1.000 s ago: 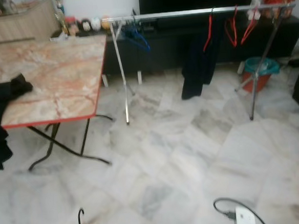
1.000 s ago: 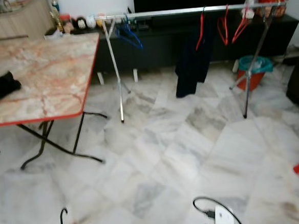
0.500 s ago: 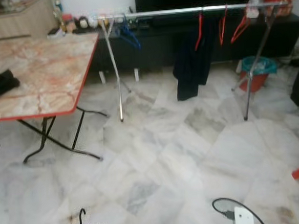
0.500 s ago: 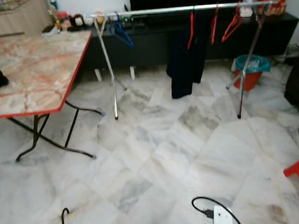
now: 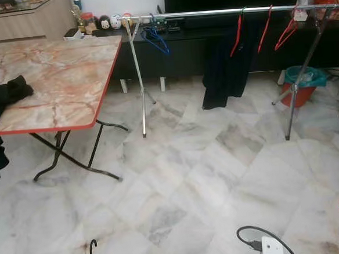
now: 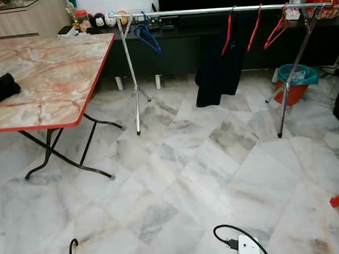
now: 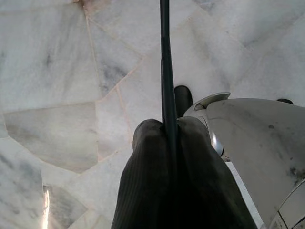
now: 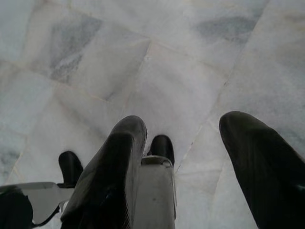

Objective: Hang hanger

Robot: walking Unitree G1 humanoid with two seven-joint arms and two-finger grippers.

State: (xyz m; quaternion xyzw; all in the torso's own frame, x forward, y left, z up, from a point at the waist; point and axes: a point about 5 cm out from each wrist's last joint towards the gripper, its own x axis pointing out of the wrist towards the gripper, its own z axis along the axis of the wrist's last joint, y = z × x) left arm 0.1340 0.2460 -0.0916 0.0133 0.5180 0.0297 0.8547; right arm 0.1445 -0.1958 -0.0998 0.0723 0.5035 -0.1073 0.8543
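View swung left, thin black hanger [image 7: 165, 71] clamped

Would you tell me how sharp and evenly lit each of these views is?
Left and right eye views: sharp, evenly lit, soft glare on the white marble floor. Left wrist view: the thin black hanger is crisp, the fingers blurred. Right wrist view: bright floor, near fingers soft.

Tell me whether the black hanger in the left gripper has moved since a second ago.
No. The black hanger sits at the same spot low in the left eye view beside the left gripper; the room shifted because the camera moved.

Ribbed black fingers [image 7: 147, 191], silver-white casing [image 7: 257, 138]
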